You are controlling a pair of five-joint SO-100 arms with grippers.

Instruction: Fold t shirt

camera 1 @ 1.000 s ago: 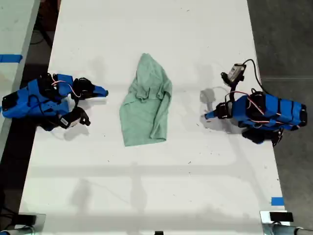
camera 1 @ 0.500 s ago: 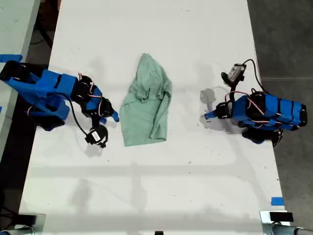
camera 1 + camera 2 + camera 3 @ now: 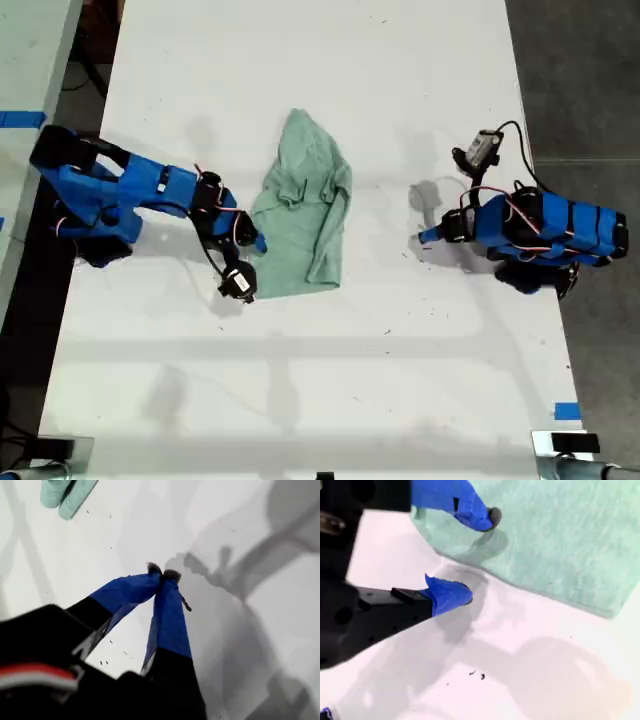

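Now the second gripper (image 3: 255, 243) stands at the shirt (image 3: 300, 205), at its 8 o'clock edge in the exterior view. A second ago that arm lay drawn back, well out toward 9 o'clock. It has since swung across the table (image 3: 400, 380) to reach the cloth. In the second wrist view its jaws (image 3: 479, 555) gape wide and hold nothing. One blue tip hovers above the mint fabric (image 3: 560, 540), and the other sits over bare table just off the hem.

The shirt itself has not stirred. It lies rumpled near the table's middle, a little toward 12 o'clock. Its narrow end points to 12 and its broad hem to 6. One side is already lapped over along the 3 o'clock edge.

The first gripper (image 3: 425, 236) has kept its place at 3 o'clock of the shirt, well apart from it. In the first wrist view its tips (image 3: 162, 572) are pressed together on nothing, with only a corner of cloth (image 3: 65, 495) in sight.

So the approach looks done and the pinch is not yet made. The likely next step is to lower and close on that hem edge, then carry it over. The risk is nipping too little cloth, or dragging the whole garment instead of folding it.
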